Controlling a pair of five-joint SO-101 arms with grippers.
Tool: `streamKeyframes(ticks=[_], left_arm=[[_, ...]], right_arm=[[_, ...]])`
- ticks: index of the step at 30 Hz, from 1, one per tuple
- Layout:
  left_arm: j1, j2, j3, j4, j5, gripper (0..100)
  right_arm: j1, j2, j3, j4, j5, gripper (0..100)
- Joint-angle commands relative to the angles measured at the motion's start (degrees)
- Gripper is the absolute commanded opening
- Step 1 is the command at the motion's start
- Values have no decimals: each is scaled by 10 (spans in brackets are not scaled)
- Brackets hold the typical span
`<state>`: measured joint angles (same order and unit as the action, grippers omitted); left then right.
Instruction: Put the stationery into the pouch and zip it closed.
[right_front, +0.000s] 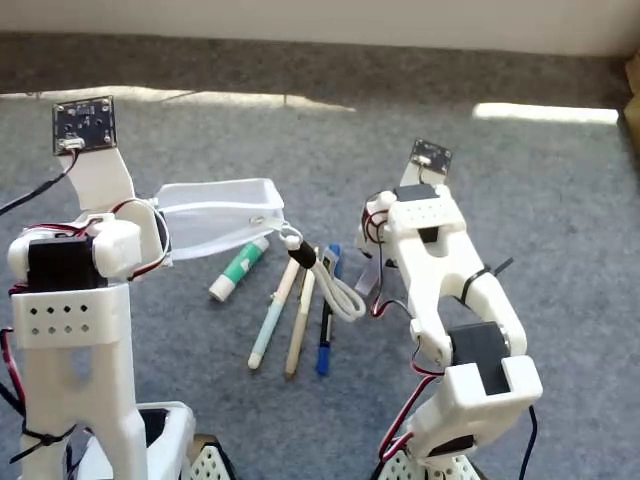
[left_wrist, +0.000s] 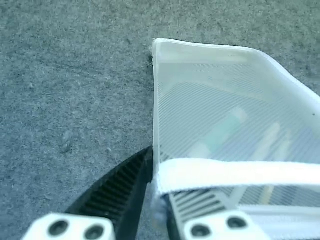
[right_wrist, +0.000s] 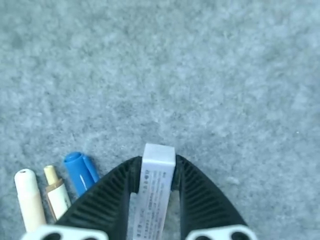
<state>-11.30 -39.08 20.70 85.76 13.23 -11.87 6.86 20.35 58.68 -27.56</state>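
Left wrist view: your left gripper (left_wrist: 154, 162) is clamped on the rim of the mesh pouch (left_wrist: 220, 115). Your right gripper (right_wrist: 156, 161) is closed on a white labelled eraser (right_wrist: 155, 195). In the high view, the glue stick (right_front: 240, 268) and pens (right_front: 298, 320) lie at the pouch's five o'clock.

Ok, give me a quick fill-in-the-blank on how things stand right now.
1. The mesh pouch is gripped by the ____ arm's hand.
2. The right hand is shut on a small ____ block with print on it.
3. Of the pens lying on the carpet, the one nearest the right arm is ____.
Missing words: left; white; blue.
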Motion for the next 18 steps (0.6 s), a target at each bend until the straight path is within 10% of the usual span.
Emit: streamKeyframes(ticks=[1, 18], left_arm=[[-5, 1, -34, 1, -5, 7], [-5, 167, -189, 67, -13, 7]], right_arm=[[4, -44, -32, 4, 9, 25], [-8, -46, -34, 30, 10, 25]])
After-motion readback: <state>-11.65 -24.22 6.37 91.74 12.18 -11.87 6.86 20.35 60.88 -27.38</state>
